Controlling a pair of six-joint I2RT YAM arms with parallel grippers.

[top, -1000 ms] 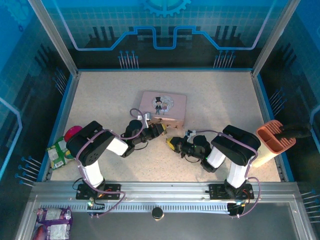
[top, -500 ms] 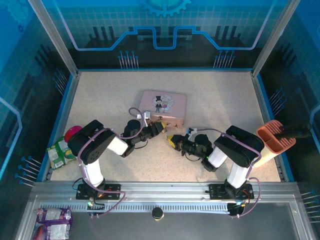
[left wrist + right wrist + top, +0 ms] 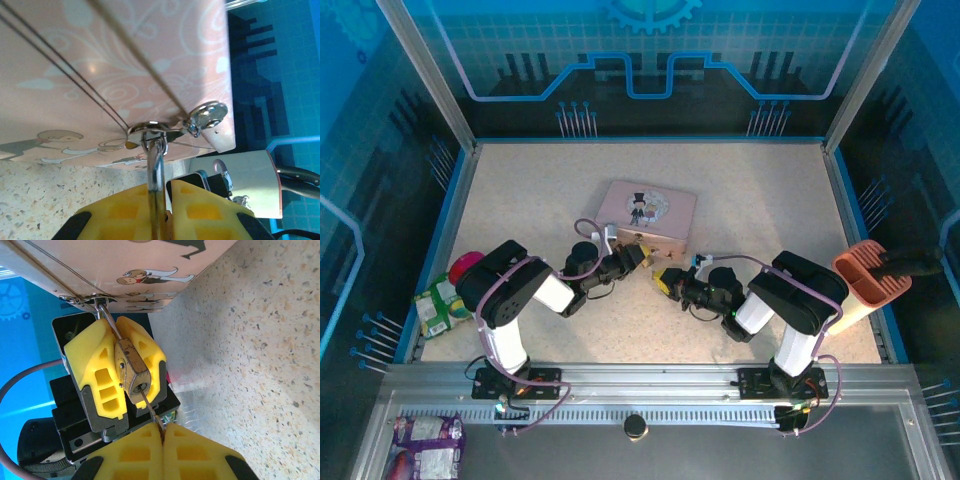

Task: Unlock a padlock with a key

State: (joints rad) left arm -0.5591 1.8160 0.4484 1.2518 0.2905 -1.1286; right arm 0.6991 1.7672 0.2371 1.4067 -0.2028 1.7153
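Observation:
The small brass padlock [image 3: 131,371] is clamped between the yellow fingers [image 3: 95,365] of my left gripper [image 3: 636,258], which is shut on it. Its thin silver shackle [image 3: 156,167] runs up through the metal hasp [image 3: 150,131] on the front of the pink tin [image 3: 647,218]. The thin dark key [image 3: 150,407] has its blade in the keyhole at the padlock's bottom end. Its head is pinched by my right gripper [image 3: 162,429], which is shut on it. In the top view my right gripper [image 3: 665,281] meets the left one just in front of the tin.
An orange holder [image 3: 868,272] with a black handle stands at the right edge. A green packet [image 3: 438,305] and a pink round thing [image 3: 467,265] lie at the left edge. A round black knob [image 3: 636,426] and purple packets [image 3: 425,435] sit on the near rail.
The pink tin has shifted slightly to the right. My right gripper has risen a little. The left gripper has barely moved.

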